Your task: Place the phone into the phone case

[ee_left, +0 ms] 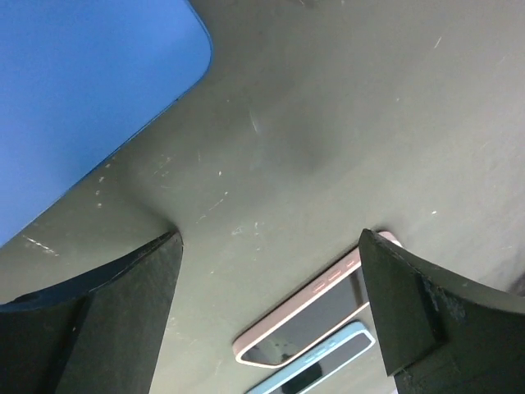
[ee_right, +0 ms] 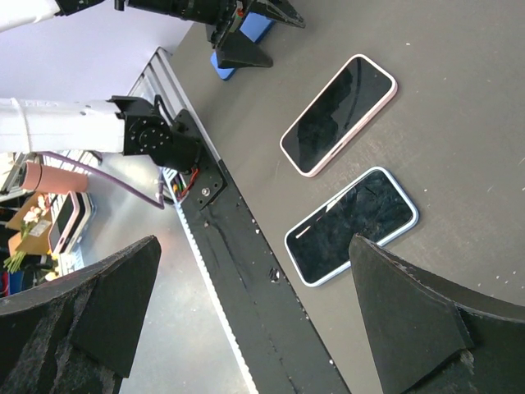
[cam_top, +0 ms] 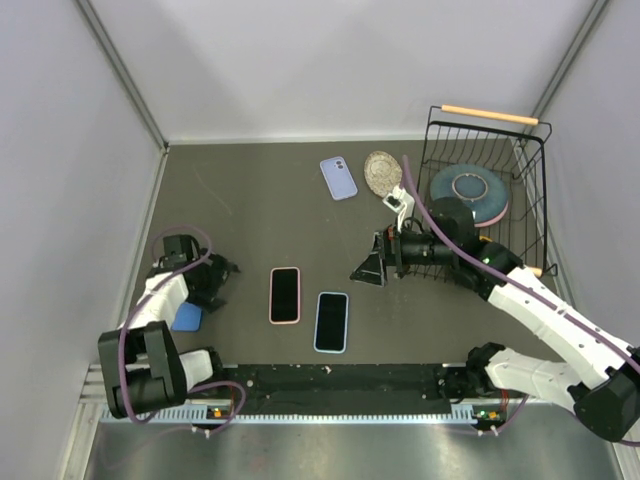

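A phone in a pink case (cam_top: 285, 295) and a phone in a light blue case (cam_top: 331, 321) lie face up side by side on the dark table. A lavender phone or case (cam_top: 339, 178) lies at the back, camera side up. A flat blue item with rounded corners (cam_top: 186, 317) lies at the left. My left gripper (cam_top: 222, 283) is open and empty, low over the table between the blue item (ee_left: 82, 98) and the pink phone (ee_left: 312, 316). My right gripper (cam_top: 368, 268) is open and empty, above the table right of the two phones (ee_right: 338, 115).
A black wire basket (cam_top: 530, 160) at the back right holds a blue-grey plate (cam_top: 468, 190). A round woven disc (cam_top: 381, 172) lies next to it. A black rail (cam_top: 340, 380) runs along the near edge.
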Controlling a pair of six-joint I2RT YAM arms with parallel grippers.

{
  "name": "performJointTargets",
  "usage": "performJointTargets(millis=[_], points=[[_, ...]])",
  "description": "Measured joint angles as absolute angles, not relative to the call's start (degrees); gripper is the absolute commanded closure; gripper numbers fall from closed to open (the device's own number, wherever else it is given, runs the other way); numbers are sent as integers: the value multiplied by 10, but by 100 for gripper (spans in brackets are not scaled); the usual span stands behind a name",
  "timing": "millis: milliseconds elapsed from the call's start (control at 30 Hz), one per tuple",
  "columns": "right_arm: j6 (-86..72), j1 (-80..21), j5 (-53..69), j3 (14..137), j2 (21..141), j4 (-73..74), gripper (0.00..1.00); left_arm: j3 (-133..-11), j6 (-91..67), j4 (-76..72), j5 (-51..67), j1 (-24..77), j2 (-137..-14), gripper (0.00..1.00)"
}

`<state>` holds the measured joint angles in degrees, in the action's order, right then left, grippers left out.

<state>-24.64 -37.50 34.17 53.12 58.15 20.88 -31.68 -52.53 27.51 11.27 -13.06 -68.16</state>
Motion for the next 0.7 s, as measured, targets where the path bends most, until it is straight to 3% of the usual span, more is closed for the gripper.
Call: performJointTargets(millis=[133, 267, 367, 400, 433, 700], points=[[-246, -375, 342, 531, 583, 209, 1, -341, -488, 317, 60, -116, -684, 5], [-246, -375, 341, 531, 583, 209, 1, -398, -467, 381, -69, -128, -678, 16], [-246, -375, 341, 531, 583, 209, 1, -428, -459, 404, -136, -168, -667, 58], [-246, -375, 341, 531, 583, 209, 1, -433, -457, 409, -152, -191, -663, 85], [-246, -375, 341, 531, 583, 209, 1, -434, -456, 413, -167, -217, -658, 100], [-244, -375, 342, 531, 582, 209, 1, -425, -467, 459, -246, -337, -658, 100]])
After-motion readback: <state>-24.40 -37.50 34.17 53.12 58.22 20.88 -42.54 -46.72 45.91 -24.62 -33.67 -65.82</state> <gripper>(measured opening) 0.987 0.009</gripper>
